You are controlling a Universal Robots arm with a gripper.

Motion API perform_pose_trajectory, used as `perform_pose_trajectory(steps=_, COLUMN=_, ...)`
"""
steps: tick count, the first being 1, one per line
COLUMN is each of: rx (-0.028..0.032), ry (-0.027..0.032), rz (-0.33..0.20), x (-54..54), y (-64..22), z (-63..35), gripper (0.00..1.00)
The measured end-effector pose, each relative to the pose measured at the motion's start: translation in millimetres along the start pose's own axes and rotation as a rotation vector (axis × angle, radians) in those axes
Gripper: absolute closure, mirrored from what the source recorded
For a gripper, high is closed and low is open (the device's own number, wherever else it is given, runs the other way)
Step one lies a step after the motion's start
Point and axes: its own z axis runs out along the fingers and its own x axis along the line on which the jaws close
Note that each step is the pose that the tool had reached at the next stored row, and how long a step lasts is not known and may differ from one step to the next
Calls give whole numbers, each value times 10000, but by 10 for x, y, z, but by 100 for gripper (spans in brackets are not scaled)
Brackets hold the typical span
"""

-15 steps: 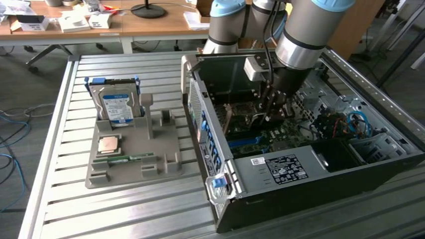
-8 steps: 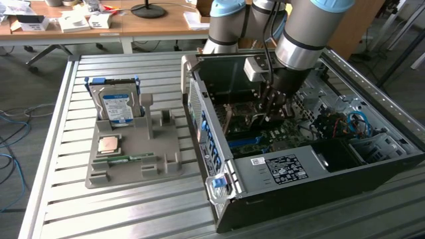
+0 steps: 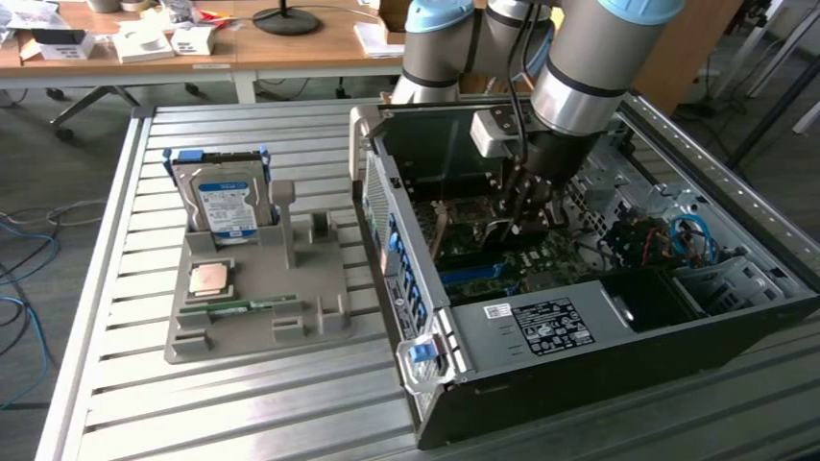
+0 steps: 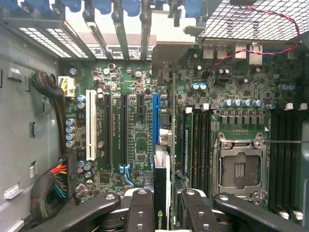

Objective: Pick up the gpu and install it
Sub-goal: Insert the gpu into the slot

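Inside the open computer case (image 3: 551,394), above the motherboard (image 4: 137,150), the gpu (image 4: 161,169) was gripped edge-on by the gripper (image 4: 162,203), its fingers (image 4: 141,210) narrowed onto the card, in line with the blue slot (image 4: 155,121).

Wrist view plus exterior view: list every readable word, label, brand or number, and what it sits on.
No text can be quoted as it reads.
gpu: pale logo mark on its dark edge, letters not readable.
motherboard: white printed markings, too small to read.
white sticker on the computer case: dense print, too small to read.
hard drive: blue-white label, blurred.
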Motion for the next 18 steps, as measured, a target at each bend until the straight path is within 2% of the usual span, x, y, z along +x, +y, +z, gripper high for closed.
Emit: perform_pose_trajectory(steps=18, rx=0, ry=0, rz=0, x=3, y=-1, z=35, gripper=74)
